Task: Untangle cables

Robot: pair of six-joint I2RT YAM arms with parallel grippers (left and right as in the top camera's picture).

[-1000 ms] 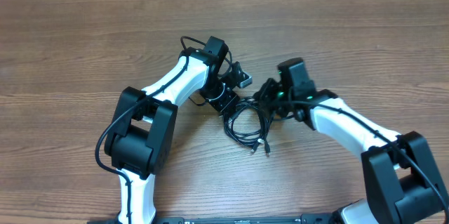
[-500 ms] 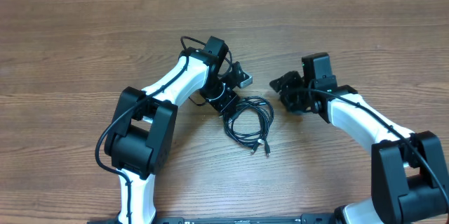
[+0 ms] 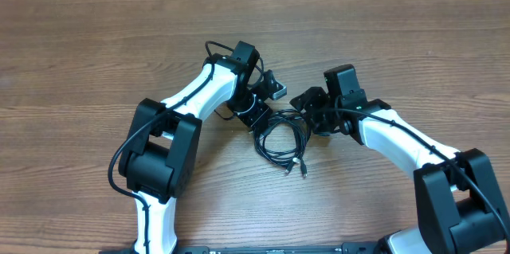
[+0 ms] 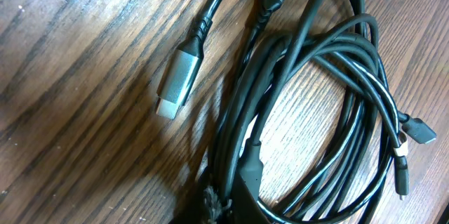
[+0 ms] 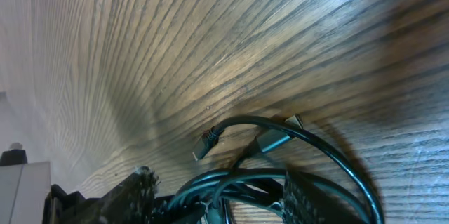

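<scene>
Cables (image 3: 280,136): thin black cords in one loose coil, lying flat near the middle of the wooden worktop (image 3: 96,47) and not separated. Two plug ends (image 3: 296,166) stick out of the coil toward the near edge, where the arm bases sit.

Left gripper (image 3: 256,116) is at the coil's upper-left rim, toward the far edge. Its fingers are pressed together, pinching strands of the cables. In the left wrist view the strands (image 4: 309,62) bunch together and run down to the bottom of the frame, at the fingertips. A silver-tipped plug (image 4: 175,83) lies free on the wood just left of the loops. A smaller dark plug (image 4: 419,131) sits at the right side of the coil.

Right gripper (image 3: 309,111) is at the coil's right rim, low over the worktop, with its fingers spread and gripping nothing. The right wrist view shows a textured pad (image 5: 309,196) on one side and the other finger (image 5: 133,189) well apart from it. Cable loops (image 5: 337,155) lie between and ahead of them. A grey plug (image 5: 270,140) and a small dark plug end (image 5: 205,142) lie just beyond the loops on bare wood.

The two grippers are on opposite sides of the same coil, apart from each other.
</scene>
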